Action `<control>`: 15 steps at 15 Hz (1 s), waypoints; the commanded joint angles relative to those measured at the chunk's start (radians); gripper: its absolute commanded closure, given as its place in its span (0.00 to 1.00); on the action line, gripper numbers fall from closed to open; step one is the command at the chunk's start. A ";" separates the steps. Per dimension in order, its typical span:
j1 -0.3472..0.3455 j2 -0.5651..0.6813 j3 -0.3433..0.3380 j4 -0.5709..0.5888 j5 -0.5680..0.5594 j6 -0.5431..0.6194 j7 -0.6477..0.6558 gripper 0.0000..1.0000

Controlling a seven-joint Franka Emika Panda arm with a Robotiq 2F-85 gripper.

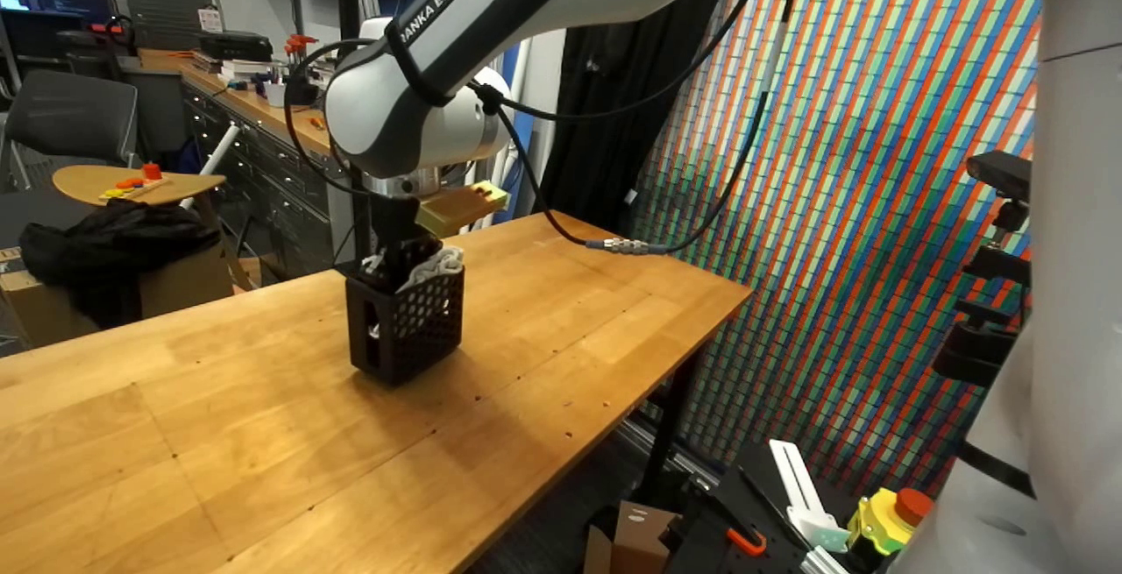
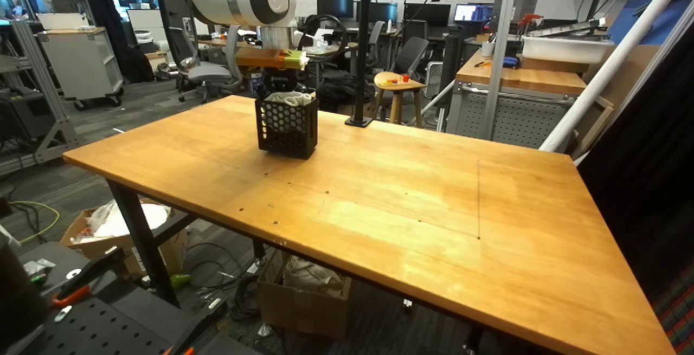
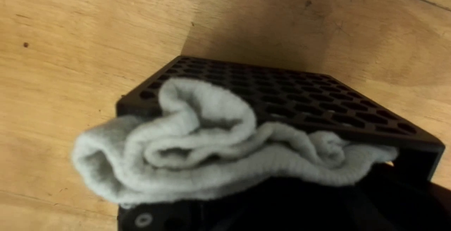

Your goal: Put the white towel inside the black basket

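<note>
The black basket [image 1: 429, 322] stands upright on the wooden table, and its honeycomb wall shows in both exterior views [image 2: 287, 127] and in the wrist view [image 3: 303, 93]. The white towel [image 1: 437, 265] lies bunched in the basket's mouth, its folds rising above the rim [image 2: 293, 98]. In the wrist view the towel [image 3: 218, 174] is pressed between the honeycomb wall and my dark gripper, and a fold bulges past the basket's corner. My gripper [image 1: 408, 260] points down into the basket's mouth against the towel. Its fingertips are hidden by the basket and towel.
The wooden table [image 2: 412, 181] extends around the basket. A black post [image 2: 359, 122] rises from the table's edge near the basket. A cable with a metal connector [image 1: 627, 246] hangs from the arm over the table. A yellow-green block-like part [image 1: 460, 206] sits on the wrist.
</note>
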 commanded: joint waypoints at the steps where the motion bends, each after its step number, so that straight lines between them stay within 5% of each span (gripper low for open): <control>1: 0.020 -0.052 -0.016 -0.004 -0.046 -0.037 0.041 0.95; 15: 0.032 -0.051 -0.007 -0.002 -0.058 -0.068 0.053 0.93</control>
